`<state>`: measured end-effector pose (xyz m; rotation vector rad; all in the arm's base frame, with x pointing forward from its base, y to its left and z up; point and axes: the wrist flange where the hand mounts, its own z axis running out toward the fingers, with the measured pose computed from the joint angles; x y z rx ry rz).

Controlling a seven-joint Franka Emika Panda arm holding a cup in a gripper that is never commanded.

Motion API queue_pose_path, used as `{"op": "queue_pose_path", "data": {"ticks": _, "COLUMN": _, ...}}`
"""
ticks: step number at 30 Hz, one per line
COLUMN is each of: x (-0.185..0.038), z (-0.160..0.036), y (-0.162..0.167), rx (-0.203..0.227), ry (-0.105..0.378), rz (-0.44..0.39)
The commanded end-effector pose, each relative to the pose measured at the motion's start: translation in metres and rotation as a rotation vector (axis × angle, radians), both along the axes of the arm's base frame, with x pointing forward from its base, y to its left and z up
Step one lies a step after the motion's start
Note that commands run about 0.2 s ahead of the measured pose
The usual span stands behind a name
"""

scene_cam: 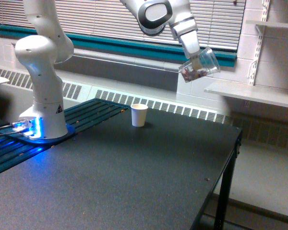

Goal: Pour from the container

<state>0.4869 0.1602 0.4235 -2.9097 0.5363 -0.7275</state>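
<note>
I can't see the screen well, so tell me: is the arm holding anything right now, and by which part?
Yes. The gripper holds the clear container by its side wall, tilted in the air, bits inside.

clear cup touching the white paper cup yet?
Apart. The exterior view shows the clear cup held high in the air, off toward that view's right of the white paper cup.

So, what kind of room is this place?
Probably a robotics lab or workshop: a robot arm fixed on a black worktable, window blinds over a wall radiator grille, and painted block walls with bracket shelves.
</note>
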Motion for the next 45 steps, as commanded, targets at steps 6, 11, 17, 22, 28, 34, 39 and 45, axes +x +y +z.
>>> {"op": "queue_pose_path", "data": {"ticks": 6, "x": -0.041, "z": -0.013, "y": 0.069, "rx": -0.007, "ry": -0.001, "rz": 0.107}}
{"op": "queue_pose_path", "data": {"ticks": 11, "x": -0.06, "z": -0.029, "y": 0.085, "rx": -0.034, "ry": 0.017, "rz": 0.148}}
{"op": "queue_pose_path", "data": {"ticks": 17, "x": -0.083, "z": -0.046, "y": 0.101, "rx": -0.044, "ry": 0.041, "rz": 0.185}}
{"op": "queue_pose_path", "data": {"ticks": 22, "x": -0.104, "z": -0.055, "y": 0.113, "rx": -0.056, "ry": 0.054, "rz": 0.219}}
{"op": "queue_pose_path", "data": {"ticks": 28, "x": -0.124, "z": -0.056, "y": 0.124, "rx": -0.069, "ry": 0.059, "rz": 0.256}}
{"op": "queue_pose_path", "data": {"ticks": 34, "x": -0.149, "z": -0.059, "y": 0.136, "rx": -0.085, "ry": 0.07, "rz": 0.299}}
{"op": "queue_pose_path", "data": {"ticks": 39, "x": -0.168, "z": -0.064, "y": 0.141, "rx": -0.097, "ry": 0.083, "rz": 0.323}}
{"op": "queue_pose_path", "data": {"ticks": 45, "x": -0.19, "z": -0.072, "y": 0.14, "rx": -0.098, "ry": 0.102, "rz": 0.327}}
